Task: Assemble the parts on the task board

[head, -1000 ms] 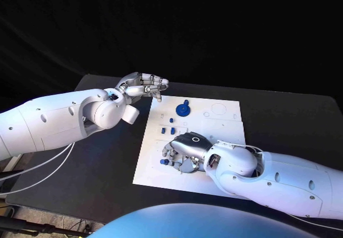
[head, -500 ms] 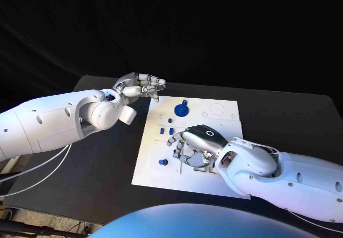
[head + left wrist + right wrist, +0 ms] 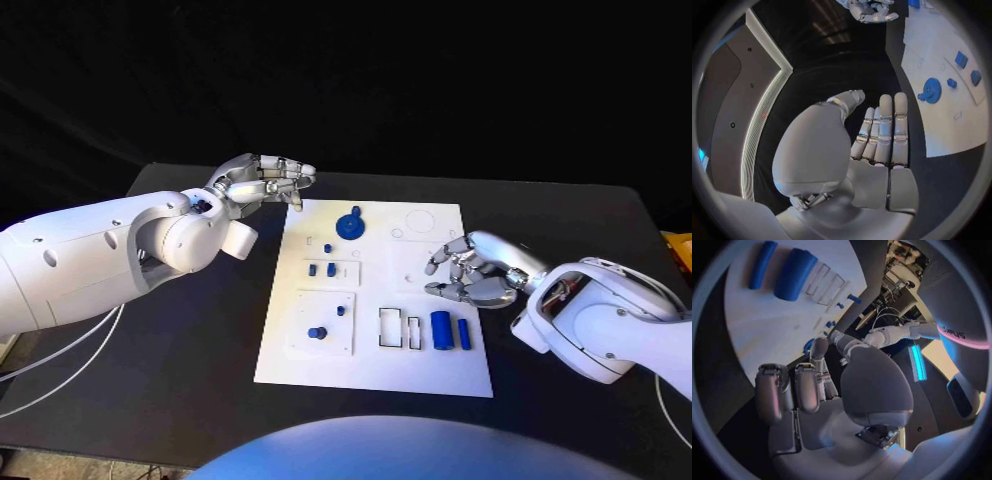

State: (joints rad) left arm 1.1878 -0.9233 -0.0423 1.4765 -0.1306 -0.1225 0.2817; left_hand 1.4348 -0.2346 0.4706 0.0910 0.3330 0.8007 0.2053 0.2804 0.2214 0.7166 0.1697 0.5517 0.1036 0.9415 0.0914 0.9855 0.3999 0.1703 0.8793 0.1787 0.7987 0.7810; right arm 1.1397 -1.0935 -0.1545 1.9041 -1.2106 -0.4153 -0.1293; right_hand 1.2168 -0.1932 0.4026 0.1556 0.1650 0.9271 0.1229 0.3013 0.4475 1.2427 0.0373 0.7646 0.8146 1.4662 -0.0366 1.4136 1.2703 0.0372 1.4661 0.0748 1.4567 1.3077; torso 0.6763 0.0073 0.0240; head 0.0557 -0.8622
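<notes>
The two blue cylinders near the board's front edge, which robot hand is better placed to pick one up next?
Probably the right robot hand: it hovers over the task board just behind the two blue cylinders, holding nothing. The left robot hand sits off the board's far corner, much farther away.

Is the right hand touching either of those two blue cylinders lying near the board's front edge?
Apart. The head view shows bare white board between the right hand and the blue cylinders.

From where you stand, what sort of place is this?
Probably a robotics lab or demo bench: a black table against a dark backdrop, a white task board with small blue parts, and cables in the room behind.
</notes>
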